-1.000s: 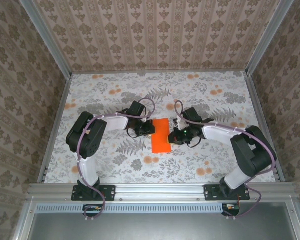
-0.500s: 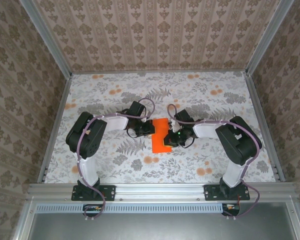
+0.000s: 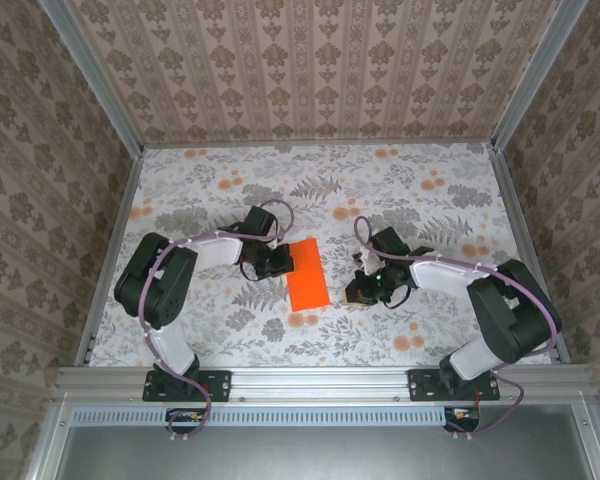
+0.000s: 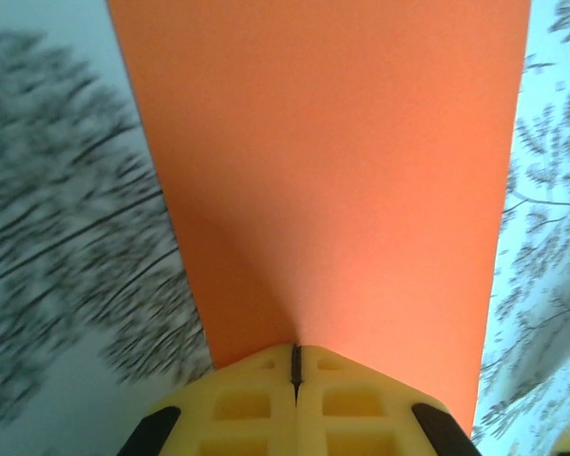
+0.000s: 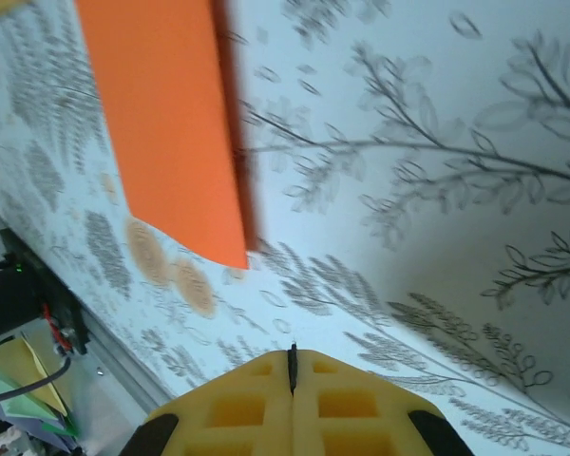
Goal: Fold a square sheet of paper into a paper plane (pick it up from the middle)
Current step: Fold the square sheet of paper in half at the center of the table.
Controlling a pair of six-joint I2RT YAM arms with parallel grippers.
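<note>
Since the earlier frame, the right gripper (image 3: 364, 289) has backed off toward its own arm. The left gripper (image 3: 276, 262) has drawn the square sheet of paper (image 3: 307, 275) leftward and turned it slightly.

Left jaws: pressed together and clamped on the sheet's near edge. The sheet (now a narrow rectangle, apparently folded in half) extends straight ahead of the fingertips, flat on the tablecloth (image 3: 410, 190).

Right jaws: pressed together and holding nothing. The sheet lies ahead of them and off to one side, apart from the tips.

Judged step in hand: repositioning the sheet for the next fold. To do it well:
- Keep the clamped edge low so the paper slides without buckling.
- Stop with the long edge square to the right jaws.
- Release only once the sheet lies flat.
</note>
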